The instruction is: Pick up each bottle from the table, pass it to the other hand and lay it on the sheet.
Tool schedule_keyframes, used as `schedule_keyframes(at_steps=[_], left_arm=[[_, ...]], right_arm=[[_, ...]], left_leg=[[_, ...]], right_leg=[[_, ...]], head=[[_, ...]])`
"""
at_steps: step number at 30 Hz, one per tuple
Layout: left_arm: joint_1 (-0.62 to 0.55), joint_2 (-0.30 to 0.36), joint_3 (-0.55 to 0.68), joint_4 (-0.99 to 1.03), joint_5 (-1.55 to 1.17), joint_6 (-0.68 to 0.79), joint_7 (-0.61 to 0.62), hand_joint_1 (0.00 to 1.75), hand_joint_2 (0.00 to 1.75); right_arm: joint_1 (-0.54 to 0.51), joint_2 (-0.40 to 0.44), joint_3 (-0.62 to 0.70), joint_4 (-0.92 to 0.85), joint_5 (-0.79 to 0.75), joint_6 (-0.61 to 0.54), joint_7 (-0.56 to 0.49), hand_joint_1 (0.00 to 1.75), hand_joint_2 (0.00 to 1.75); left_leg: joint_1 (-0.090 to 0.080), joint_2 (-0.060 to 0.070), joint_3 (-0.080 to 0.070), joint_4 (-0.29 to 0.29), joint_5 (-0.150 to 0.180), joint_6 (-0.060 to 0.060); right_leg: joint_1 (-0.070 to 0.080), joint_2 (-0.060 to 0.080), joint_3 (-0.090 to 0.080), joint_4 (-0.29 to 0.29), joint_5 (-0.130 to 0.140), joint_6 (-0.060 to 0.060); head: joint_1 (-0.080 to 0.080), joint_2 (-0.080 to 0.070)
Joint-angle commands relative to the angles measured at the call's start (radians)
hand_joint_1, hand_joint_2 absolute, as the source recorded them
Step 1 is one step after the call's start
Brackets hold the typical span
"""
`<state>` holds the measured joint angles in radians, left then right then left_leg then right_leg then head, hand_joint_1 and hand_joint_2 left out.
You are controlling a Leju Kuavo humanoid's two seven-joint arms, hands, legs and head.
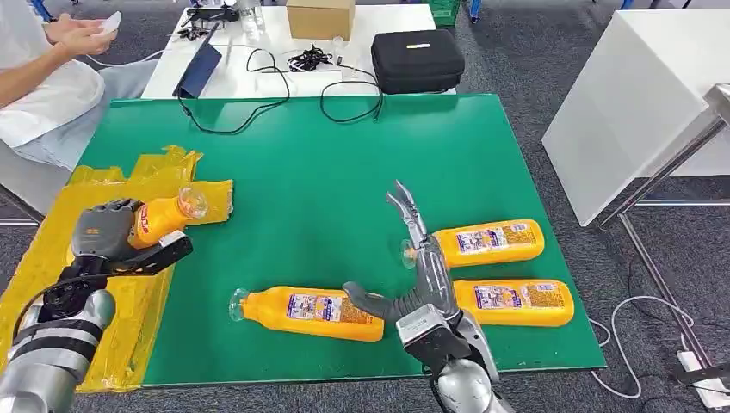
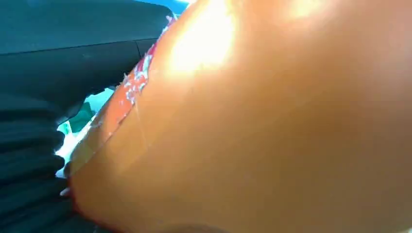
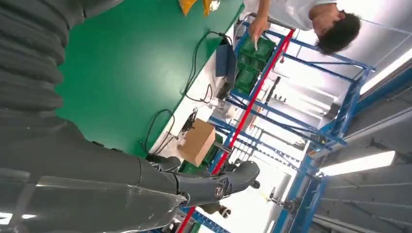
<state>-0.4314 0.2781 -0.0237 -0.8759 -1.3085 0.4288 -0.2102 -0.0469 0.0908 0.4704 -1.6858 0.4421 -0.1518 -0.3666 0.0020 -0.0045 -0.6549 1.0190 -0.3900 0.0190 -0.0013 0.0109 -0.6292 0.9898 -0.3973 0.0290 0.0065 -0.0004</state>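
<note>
Four orange bottles were in sight around the green table, the landmark for everything here; the table itself was the largest thing, a green slab with a white desk butting its far edge and a person seated off its far left corner; the yellow sheet draped the table's left side, crumpled at its far end; a black case and a cardboard box sat on the white desk beyond the table, with black cables trailing onto the green surface; three bottles lay flat on the table's near right part, the near bottle by the front edge with its cap pointing left, the upper right bottle and the lower right bottle stacked one behind the other toward the right edge; the left arm reached up over the sheet, its left hand clenched around the fourth bottle, held above the sheet with its clear cap pointing toward the table's middle; in the left wrist view that bottle's orange body pressed right against the camera; the right hand stood over the table between the near bottle and the right pair, fingers stretched forward and apart, thumb out to the side, holding nothing.
</note>
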Motion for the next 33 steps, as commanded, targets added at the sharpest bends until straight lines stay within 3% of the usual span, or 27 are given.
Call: schedule_keyframes(at_steps=[1,6,7,8,33], left_arm=[[0.026,-0.082,-0.024,0.023,0.047,0.034,-0.037,1.75,1.75],[0.023,-0.094,-0.035,0.062,0.037,0.044,-0.008,1.75,1.75],[0.015,-0.094,-0.038,0.093,0.027,0.063,0.002,1.45,1.75],[0.008,-0.094,-0.041,0.117,0.007,0.09,0.015,0.0,1.75],[-0.003,-0.171,0.002,0.242,0.022,0.076,0.07,0.0,1.75]], right_arm=[[-0.028,-0.026,0.033,0.061,0.0,-0.006,0.004,0.0,1.75],[-0.04,-0.026,0.044,0.078,0.006,0.001,0.008,0.0,1.75],[-0.044,-0.025,0.048,0.083,0.008,0.002,0.008,0.0,1.75],[-0.049,-0.025,0.052,0.086,0.009,0.001,0.009,0.0,1.75],[-0.055,-0.035,0.079,0.119,0.037,0.033,0.039,0.0,1.75]], left_leg=[[0.0,-0.002,0.007,-0.002,-0.002,-0.001],[-0.001,-0.001,0.006,-0.001,-0.001,-0.001],[-0.001,-0.001,0.004,-0.001,-0.001,0.0],[-0.001,-0.001,0.007,-0.001,-0.002,-0.001],[0.0,-0.001,0.005,-0.001,-0.001,0.0]], right_leg=[[0.0,-0.003,0.008,-0.002,-0.002,0.0],[0.0,-0.002,0.007,-0.001,-0.002,0.0],[0.0,-0.001,0.005,-0.001,-0.001,0.0],[0.0,-0.002,0.007,-0.001,-0.002,0.0],[0.0,-0.001,0.006,-0.001,-0.001,0.0]], head=[[0.0,0.0],[0.0,0.0],[0.0,0.0],[0.0,0.0],[0.0,0.0]])
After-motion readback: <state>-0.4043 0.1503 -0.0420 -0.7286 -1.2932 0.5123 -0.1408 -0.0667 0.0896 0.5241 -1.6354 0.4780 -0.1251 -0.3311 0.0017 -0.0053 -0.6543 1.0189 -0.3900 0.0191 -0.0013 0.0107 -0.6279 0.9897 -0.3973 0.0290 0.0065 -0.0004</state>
